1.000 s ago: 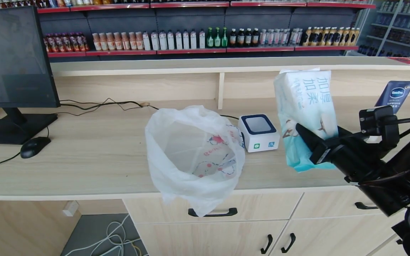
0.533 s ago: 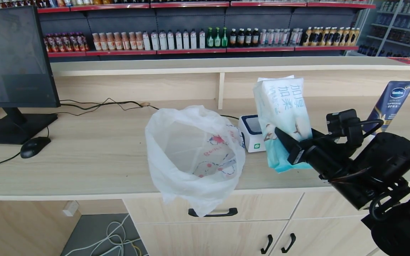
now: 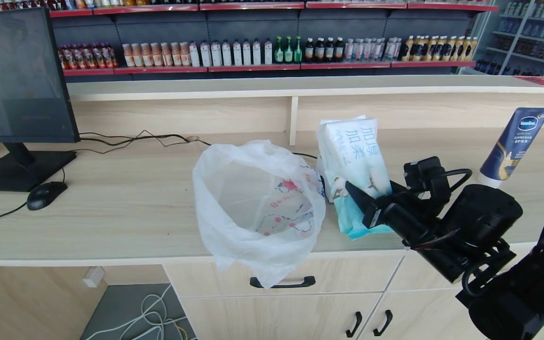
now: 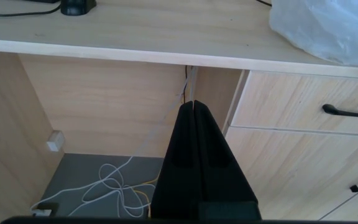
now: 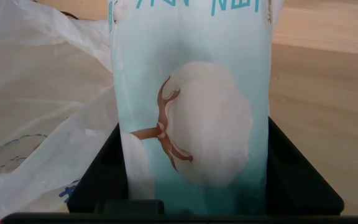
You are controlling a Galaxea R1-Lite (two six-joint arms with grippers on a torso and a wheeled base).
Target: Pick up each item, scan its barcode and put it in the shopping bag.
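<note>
With right gripper (image 3: 358,200) clamped on the lower part of the soft tissue pack (image 3: 353,148) rising from between its jaws, guard against slippage through yielding wrapper and against snagging the limp rim of the shopping bag (image 3: 215,222) just left of the gripper.

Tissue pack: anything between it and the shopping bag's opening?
Nothing visible. The tissue pack, held in the right gripper, is right beside the shopping bag, whose mouth is open. Only the bag's own rim lies between them.
</note>
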